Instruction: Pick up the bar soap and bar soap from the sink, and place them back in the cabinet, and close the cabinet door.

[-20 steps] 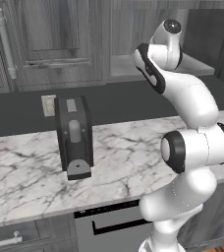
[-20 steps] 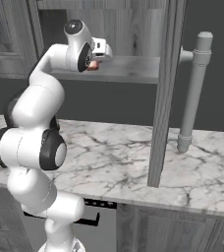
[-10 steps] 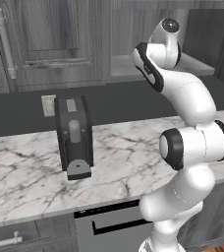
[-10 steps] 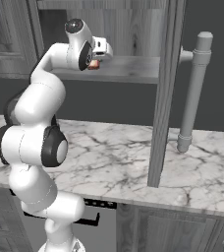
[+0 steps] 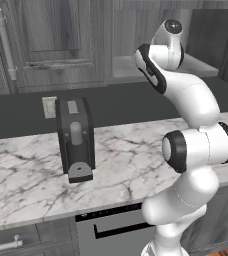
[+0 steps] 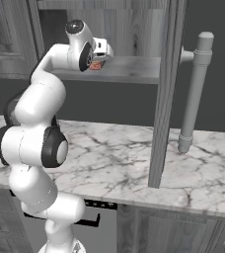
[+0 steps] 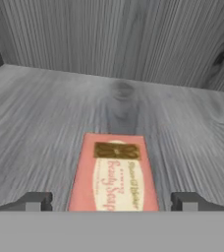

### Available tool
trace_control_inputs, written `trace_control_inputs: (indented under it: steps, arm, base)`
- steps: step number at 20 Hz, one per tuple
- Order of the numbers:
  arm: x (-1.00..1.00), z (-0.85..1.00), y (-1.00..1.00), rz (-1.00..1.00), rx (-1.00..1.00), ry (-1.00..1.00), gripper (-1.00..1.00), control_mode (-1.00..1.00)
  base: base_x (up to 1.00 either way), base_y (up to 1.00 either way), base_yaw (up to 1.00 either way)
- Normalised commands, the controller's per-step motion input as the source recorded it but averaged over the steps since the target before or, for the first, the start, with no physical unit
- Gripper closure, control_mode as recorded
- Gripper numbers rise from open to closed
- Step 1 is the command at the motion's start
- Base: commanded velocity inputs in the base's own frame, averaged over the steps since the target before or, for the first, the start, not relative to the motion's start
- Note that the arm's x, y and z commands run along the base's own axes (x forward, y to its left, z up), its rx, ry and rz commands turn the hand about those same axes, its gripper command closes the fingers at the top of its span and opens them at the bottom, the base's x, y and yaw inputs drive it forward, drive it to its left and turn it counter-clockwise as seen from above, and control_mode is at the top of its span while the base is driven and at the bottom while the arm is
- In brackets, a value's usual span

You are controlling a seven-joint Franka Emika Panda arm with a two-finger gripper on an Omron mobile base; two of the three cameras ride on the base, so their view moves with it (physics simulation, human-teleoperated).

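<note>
Hand view: bar soap (image 7: 114, 174) lies flat on the cabinet (image 7: 45, 123) shelf.

Counted in the current frames — by kind:

- Bar soap (image 7: 113, 172): one, lying flat on the shelf.
- Cabinet shelf (image 7: 40, 118): one.
- Open cabinet door (image 6: 165, 89): one, with one bar handle (image 6: 193, 94).
- Coffee machine (image 5: 75, 140): one.
- Marble counter (image 5: 26, 175): one.
- Gripper (image 7: 113, 201): one, with two fingertips (image 7: 33, 201).

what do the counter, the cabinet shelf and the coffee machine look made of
Counter: polished white marble or a look-alike, going by the grey veining. Cabinet shelf: matte grey wood or laminate, with visible grain lines and knots. Coffee machine: likely black plastic, smooth with a dull sheen.
</note>
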Motion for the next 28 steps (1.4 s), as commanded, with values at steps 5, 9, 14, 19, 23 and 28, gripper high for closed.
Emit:
trace_control_inputs:
  steps: [5, 9, 14, 19, 23, 28]
  arm:
    - [0.0, -0.13, 0.0, 0.0, 0.0, -0.03, -1.0, -1.0]
    - [-0.12, -0.02, 0.0, 0.0, 0.0, -0.06, -1.0, -1.0]
    - [-0.43, 0.0, -0.02, 0.0, 0.0, -0.07, -1.0, -1.0]
    - [-0.55, 0.01, -0.02, 0.0, 0.0, -0.03, -1.0, -1.0]
    - [-0.54, 0.13, 0.0, 0.0, 0.0, 0.0, -1.0, -1.0]
    - [-0.56, 0.08, 0.0, 0.0, 0.0, 0.0, -1.0, -1.0]
  base:
    - [0.0, 0.0, 0.0]
    - [0.0, 0.0, 0.0]
    - [0.0, 0.0, 0.0]
    - [0.0, 0.0, 0.0]
    - [0.0, 0.0, 0.0]
    - [0.0, 0.0, 0.0]
